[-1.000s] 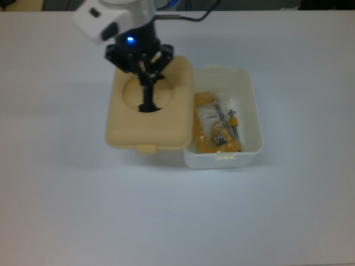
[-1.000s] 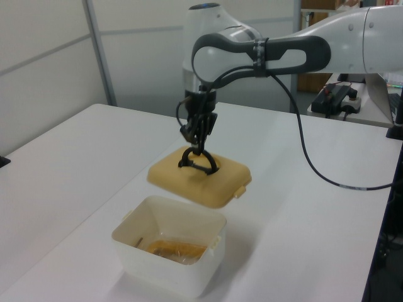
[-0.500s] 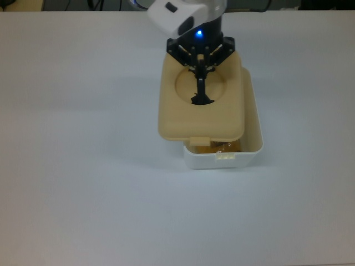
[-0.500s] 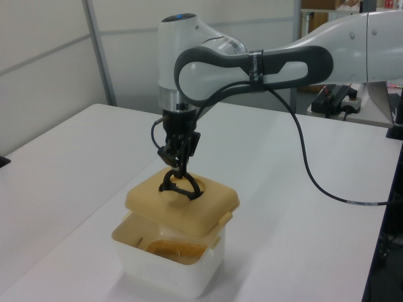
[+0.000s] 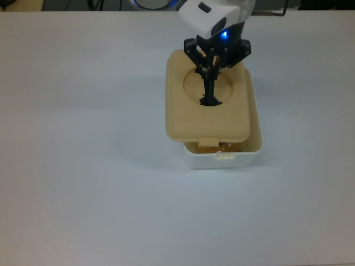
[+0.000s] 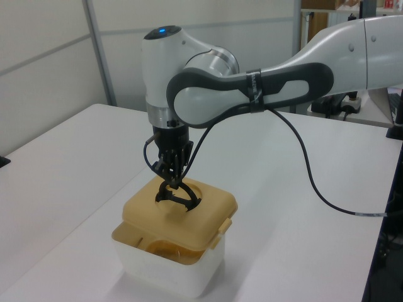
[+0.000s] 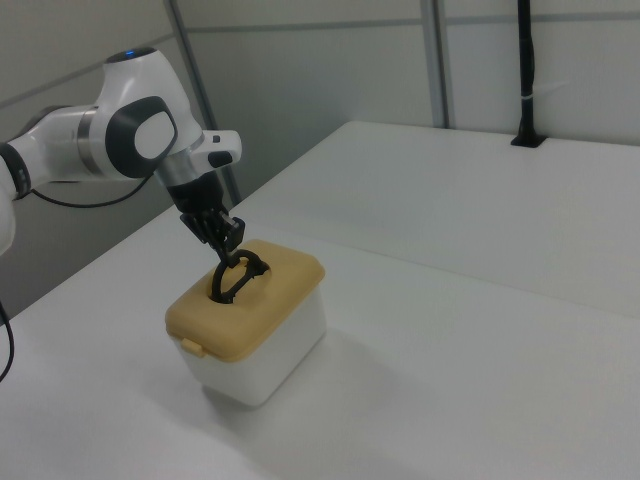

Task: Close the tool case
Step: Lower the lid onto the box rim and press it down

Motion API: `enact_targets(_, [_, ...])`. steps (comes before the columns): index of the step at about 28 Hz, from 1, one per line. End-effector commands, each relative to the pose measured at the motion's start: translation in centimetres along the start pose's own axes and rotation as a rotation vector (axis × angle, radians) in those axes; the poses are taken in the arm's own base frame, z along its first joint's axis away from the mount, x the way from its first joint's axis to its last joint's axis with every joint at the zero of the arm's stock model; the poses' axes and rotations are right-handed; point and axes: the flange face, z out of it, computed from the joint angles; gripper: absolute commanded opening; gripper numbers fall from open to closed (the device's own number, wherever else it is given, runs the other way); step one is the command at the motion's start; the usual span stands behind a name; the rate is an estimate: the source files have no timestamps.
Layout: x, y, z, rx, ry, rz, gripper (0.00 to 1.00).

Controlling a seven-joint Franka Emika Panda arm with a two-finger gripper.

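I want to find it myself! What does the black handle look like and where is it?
Look at the white box on the table. On it lies a tan lid. The black handle stands up from the lid's round dip, pinched by the gripper, the only black loop there.

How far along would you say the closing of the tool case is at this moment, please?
Done: the tan plastic lid is over the white rectangular plastic box. In hand: the gripper holds the lid's black handle. Left: the top view's lower and right rims of the box show, with yellow contents, so the lid must shift, seat, and its front latch tab close.
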Motion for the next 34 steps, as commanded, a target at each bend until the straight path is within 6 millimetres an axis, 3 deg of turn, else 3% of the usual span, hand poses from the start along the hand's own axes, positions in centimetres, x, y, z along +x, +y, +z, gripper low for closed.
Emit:
enact_targets(1, [1.1, -0.5, 0.6, -0.015, 0.023, 0.004, 0.00])
enact_targets(15, [1.8, -2.1, 2.5, 0.010, 0.014, 0.000, 0.00])
enact_targets(25, [1.6, -2.7, 2.5, 0.028, 0.011, -0.003, 0.00])
enact_targets(34, [0.9, -5.0, 2.8, 0.045, -0.003, -0.035, 0.00])
